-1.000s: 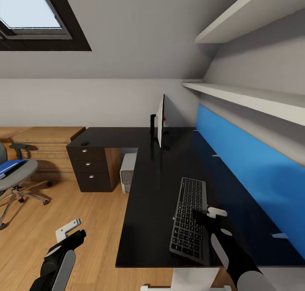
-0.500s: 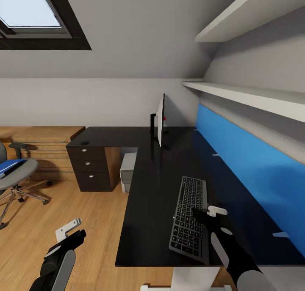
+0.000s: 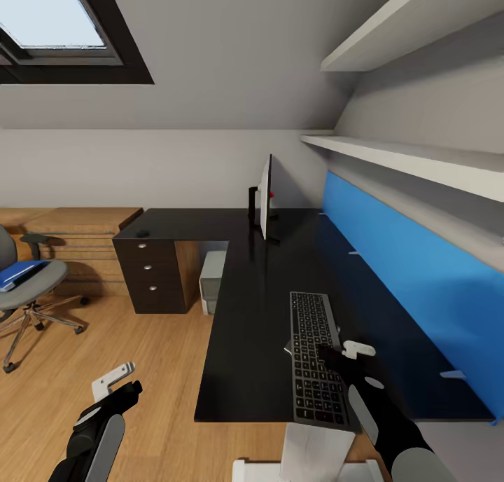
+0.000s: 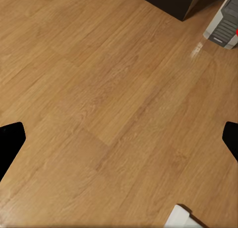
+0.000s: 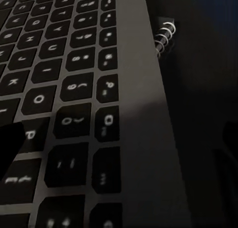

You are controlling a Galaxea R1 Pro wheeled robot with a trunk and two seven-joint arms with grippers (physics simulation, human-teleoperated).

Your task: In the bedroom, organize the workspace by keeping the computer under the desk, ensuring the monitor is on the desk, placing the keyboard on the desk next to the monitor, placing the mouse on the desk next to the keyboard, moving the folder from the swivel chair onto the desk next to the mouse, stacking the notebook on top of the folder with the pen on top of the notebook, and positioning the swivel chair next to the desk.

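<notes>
Head view: the black L-shaped desk (image 3: 266,279) runs from centre toward 5 o'clock, with the monitor (image 3: 265,197) upright and edge-on at about 12 o'clock of its top. The keyboard (image 3: 316,356) lies lengthwise near the desk's front edge, well short of the monitor. The right gripper (image 3: 343,352) sits at the keyboard's right rim, one dark finger over the keys and a white finger (image 3: 358,348) off the side, which reads as a grasp on the rim, probably to slide the keyboard toward the monitor; how firm the hold is I cannot tell. The computer (image 3: 211,281) stands on the floor under the desk beside the drawer unit (image 3: 149,275), where the task wants it. At 9 o'clock the swivel chair (image 3: 28,289) stands well apart from the desk, the blue folder (image 3: 19,273) on its seat, not yet moved. The left gripper (image 3: 112,387) hangs at 7 o'clock over bare floor, idle.

Left wrist view: wooden floor (image 4: 99,104) between two dark fingertips set wide apart, so this gripper is released and empty; the computer's corner (image 4: 224,24) sits at 2 o'clock.

Right wrist view: keyboard keys (image 5: 74,84) very close and blurred, with the grey frame running along the desk top. A small coil (image 5: 165,33) lies at the frame's edge, perhaps a notebook's spiral binding, too dim to say.
</notes>
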